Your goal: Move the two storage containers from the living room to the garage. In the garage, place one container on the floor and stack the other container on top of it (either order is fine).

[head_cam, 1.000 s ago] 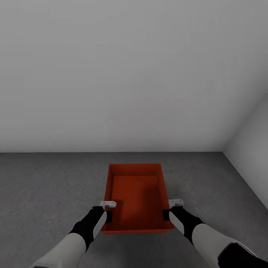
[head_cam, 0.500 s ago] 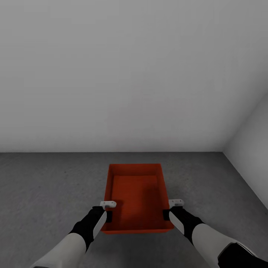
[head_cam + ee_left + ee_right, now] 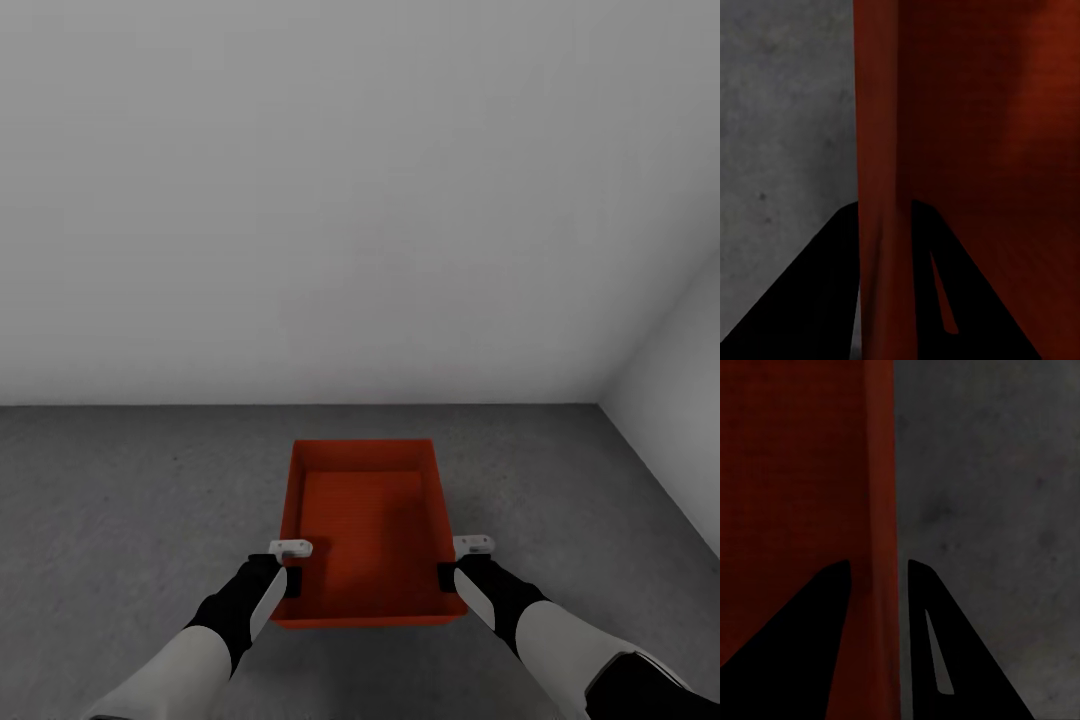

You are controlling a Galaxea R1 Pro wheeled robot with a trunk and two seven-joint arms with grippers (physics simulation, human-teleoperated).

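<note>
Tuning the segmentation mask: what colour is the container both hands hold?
Red-orange storage container, plain, no pattern; head view shows it best.

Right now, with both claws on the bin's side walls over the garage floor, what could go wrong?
1. Each claw pinches only a thin wall of the red-orange open-top plastic bin: left claw, right claw. Uneven release could tip it.
2. Its height above the speckled grey concrete floor is unclear; releasing early might drop it.

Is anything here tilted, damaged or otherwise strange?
Nothing stands out. The storage container is level and empty, held by the left gripper and right gripper on its side walls, above the floor.
</note>
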